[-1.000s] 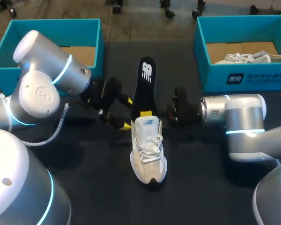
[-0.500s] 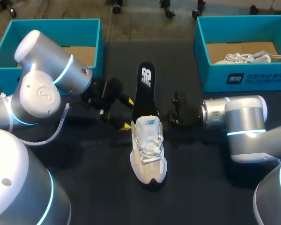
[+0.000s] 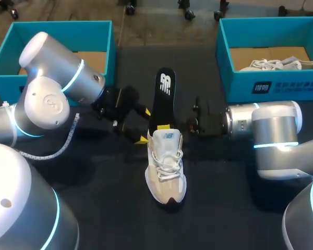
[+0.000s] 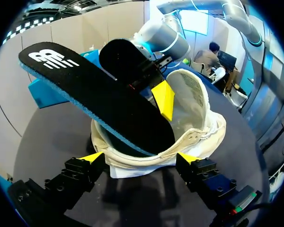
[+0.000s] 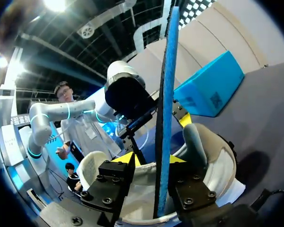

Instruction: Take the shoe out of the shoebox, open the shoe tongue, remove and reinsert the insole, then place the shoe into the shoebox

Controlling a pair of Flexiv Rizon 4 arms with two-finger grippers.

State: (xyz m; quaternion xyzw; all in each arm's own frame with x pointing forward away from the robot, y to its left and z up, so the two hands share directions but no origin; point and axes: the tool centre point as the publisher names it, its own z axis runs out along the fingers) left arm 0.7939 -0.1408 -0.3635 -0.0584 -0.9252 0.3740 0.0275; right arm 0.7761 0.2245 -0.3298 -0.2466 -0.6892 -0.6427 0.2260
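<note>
Pale shoe (image 3: 166,166) at the centre, toe at 6 o'clock; its black insole (image 3: 164,94) — probably light, floppy, best pinched low — juts toward 12 o'clock, between the right gripper's parted fingers, while the left gripper (image 4: 139,158) gapes wide at the heel.

Illumination is bright and even, from overhead. The dark table (image 3: 94,208) returns no glare, and the black insole (image 3: 163,99) shows no sheen. Broad soft highlights lie on the left arm (image 3: 52,78) and right arm (image 3: 271,130); the shadows beneath them are soft-edged. A ceiling lamp (image 5: 57,4) flares white in the right wrist view.
</note>
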